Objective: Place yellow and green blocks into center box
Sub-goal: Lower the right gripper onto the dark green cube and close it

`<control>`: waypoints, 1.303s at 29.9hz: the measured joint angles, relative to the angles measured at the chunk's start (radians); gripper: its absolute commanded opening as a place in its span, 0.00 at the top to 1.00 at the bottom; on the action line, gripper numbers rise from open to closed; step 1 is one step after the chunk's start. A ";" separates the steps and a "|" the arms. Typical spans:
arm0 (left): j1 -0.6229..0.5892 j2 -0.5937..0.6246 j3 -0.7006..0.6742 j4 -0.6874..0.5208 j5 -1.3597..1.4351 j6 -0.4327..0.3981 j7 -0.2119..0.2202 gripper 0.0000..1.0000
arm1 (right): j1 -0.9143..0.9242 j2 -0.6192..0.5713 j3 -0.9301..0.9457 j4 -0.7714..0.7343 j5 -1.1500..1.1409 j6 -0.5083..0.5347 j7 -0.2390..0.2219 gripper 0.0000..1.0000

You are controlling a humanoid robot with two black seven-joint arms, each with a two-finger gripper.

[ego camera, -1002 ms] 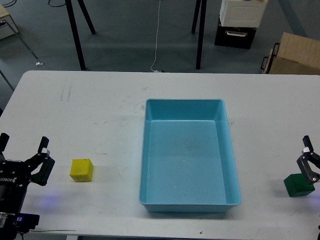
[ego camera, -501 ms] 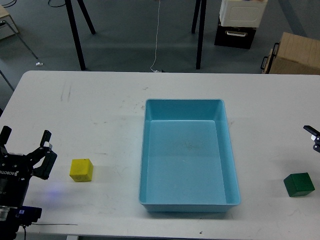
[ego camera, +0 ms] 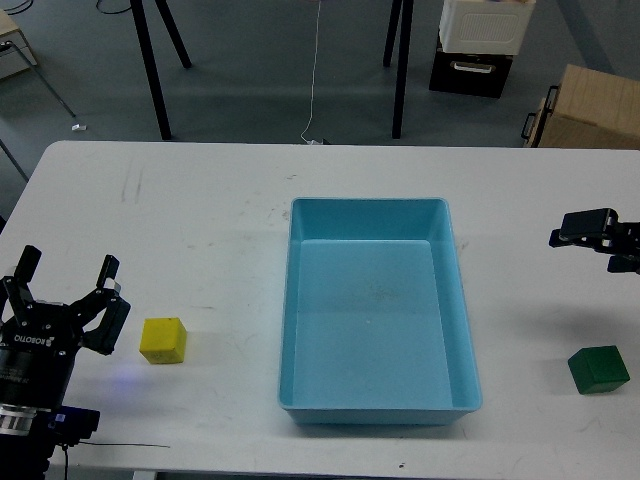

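Note:
The yellow block (ego camera: 163, 340) sits on the white table (ego camera: 200, 220), left of the light-blue tray (ego camera: 368, 204), which is empty. My left gripper (ego camera: 66, 278) is open, fingers pointing up, just left of the yellow block and apart from it. The green block (ego camera: 599, 369) sits near the table's right edge, right of the tray. My right gripper (ego camera: 588, 231) hovers at the right edge, well above the green block in the view and pointing left. It is dark and side-on, so I cannot tell its fingers apart.
Beyond the table are a brown wooden cabinet (ego camera: 592, 110), a white-and-black crate (ego camera: 482, 45), black stand legs (ego camera: 152, 70) and a thin cable (ego camera: 314, 70) on the grey floor.
My right gripper left the green block's side, moved away and now reaches in higher in the view, pointing left. My left gripper rose a little and moved slightly towards the yellow block. Both blocks stayed put.

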 measured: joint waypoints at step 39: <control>-0.007 -0.021 0.048 0.009 0.005 0.000 -0.001 0.00 | -0.143 0.064 -0.141 0.043 -0.247 0.000 0.000 1.00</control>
